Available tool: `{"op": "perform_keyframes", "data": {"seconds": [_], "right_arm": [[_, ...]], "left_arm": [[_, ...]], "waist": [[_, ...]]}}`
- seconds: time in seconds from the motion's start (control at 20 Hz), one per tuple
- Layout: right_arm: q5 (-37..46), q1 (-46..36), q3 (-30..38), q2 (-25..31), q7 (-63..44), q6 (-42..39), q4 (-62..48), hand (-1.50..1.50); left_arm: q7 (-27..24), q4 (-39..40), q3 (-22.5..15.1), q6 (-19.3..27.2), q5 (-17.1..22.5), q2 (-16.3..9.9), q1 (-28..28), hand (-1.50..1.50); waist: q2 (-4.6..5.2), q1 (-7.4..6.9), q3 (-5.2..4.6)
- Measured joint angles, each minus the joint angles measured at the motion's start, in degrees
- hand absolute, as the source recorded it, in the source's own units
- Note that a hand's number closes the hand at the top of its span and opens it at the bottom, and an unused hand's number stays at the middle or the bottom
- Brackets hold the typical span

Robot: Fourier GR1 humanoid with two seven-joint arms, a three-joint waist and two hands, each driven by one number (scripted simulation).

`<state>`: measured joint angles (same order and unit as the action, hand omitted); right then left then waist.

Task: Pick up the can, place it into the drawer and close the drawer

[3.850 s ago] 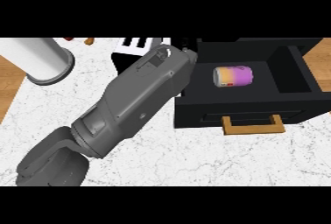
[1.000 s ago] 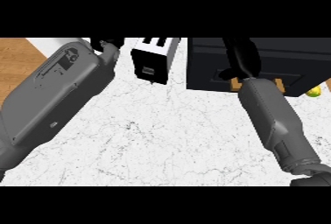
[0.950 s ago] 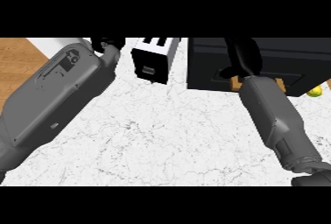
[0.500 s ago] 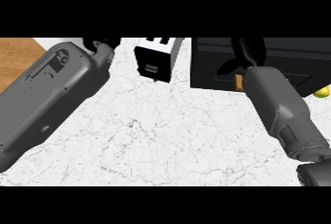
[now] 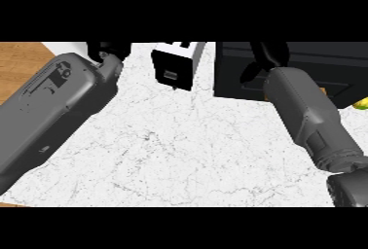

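The black drawer unit (image 5: 309, 68) stands at the top right, its front flush with the body, so it looks closed. A bit of its wooden handle (image 5: 328, 91) shows beside my right forearm. The can is out of sight. My right hand (image 5: 265, 57) rests against the drawer front with its fingers held fairly straight and nothing in them. My left hand (image 5: 108, 49) sits at the top left, mostly cut off by the view's edge, above its wide grey forearm.
A small black-and-white box (image 5: 176, 65) stands at the top middle between my two arms. A yellow-green object (image 5: 361, 103) peeks in at the right edge. The white marble counter (image 5: 187, 155) ends in wood at the far left.
The drawer stood open with the can inside 3.9 s ago; now its front is pushed in and the can is hidden. Over the last second my right hand stayed on the drawer front.
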<state>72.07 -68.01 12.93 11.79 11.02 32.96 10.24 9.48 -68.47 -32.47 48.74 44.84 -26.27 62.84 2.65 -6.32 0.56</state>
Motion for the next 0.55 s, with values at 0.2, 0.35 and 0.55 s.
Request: {"op": "perform_keyframes", "data": {"seconds": [0.2, 0.35, 0.55], "right_arm": [[-6.16, -0.78, 5.76, -0.24, 5.02, -3.72, -0.38, -1.50], [-11.56, -1.10, 10.90, -0.28, 8.32, -6.71, -0.27, -1.50], [-17.59, -2.24, 16.39, -0.35, 11.54, -10.64, 0.10, -1.50]], "left_arm": [[0.06, -0.81, 0.06, -0.13, -0.30, -0.37, -0.52, -1.50], [0.44, -1.82, 0.08, -0.28, -0.30, -0.99, -1.35, -1.50], [0.99, -3.16, 0.18, -0.38, -0.53, -1.94, -2.34, -1.50]], "waist": [[0.21, 0.38, 0.06], [0.03, 0.47, 0.13], [-0.46, 0.63, 0.00]]}}
